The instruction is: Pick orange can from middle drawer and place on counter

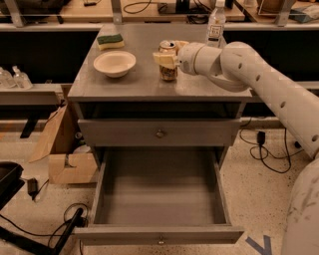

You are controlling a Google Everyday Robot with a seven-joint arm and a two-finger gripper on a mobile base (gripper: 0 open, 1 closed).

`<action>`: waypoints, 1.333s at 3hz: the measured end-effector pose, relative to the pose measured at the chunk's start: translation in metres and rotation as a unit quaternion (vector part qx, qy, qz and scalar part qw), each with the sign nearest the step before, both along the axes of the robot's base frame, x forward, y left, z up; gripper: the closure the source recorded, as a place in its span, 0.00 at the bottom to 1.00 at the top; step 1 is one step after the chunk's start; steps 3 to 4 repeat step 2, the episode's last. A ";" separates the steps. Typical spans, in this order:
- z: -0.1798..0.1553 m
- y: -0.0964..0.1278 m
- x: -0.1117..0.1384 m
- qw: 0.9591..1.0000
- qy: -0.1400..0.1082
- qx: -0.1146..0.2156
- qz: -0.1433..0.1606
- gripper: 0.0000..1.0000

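Three other things share the counter (149, 87) with the orange can (168, 68): a cream bowl (114, 63) to its left, a green-topped sponge (110, 41) at the far left, and a clear water bottle (216, 25) at the far right corner. The can stands upright near the counter's middle, well apart from the bowl. The gripper (170, 54) reaches in from the right on a white arm (259, 79), and its fingers (163, 58) are open loosely around the can's upper part, one on the near-left side and one behind.

Below, the upper drawer (159, 132) is closed, while the middle drawer (159, 235) is pulled far out toward the near side. A torn cardboard box (67, 154) sits on the floor left of the cabinet, and cables (266, 152) trail on the right. A tan workbench (65, 12) runs along the far side.

The bottle's white label carries dark print and the can bears dark markings; neither can be read.
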State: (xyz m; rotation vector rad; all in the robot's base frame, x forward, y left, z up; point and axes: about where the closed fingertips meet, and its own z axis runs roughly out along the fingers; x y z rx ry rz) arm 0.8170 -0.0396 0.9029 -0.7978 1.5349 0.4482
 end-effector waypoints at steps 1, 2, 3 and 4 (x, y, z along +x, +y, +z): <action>-0.001 0.004 0.000 1.000 0.001 0.000 0.003 0.00; -0.001 0.005 0.000 1.000 0.001 0.000 0.003 0.00; -0.001 0.005 0.000 1.000 0.001 0.000 0.003 0.00; -0.001 0.005 0.000 1.000 0.001 0.000 0.003 0.00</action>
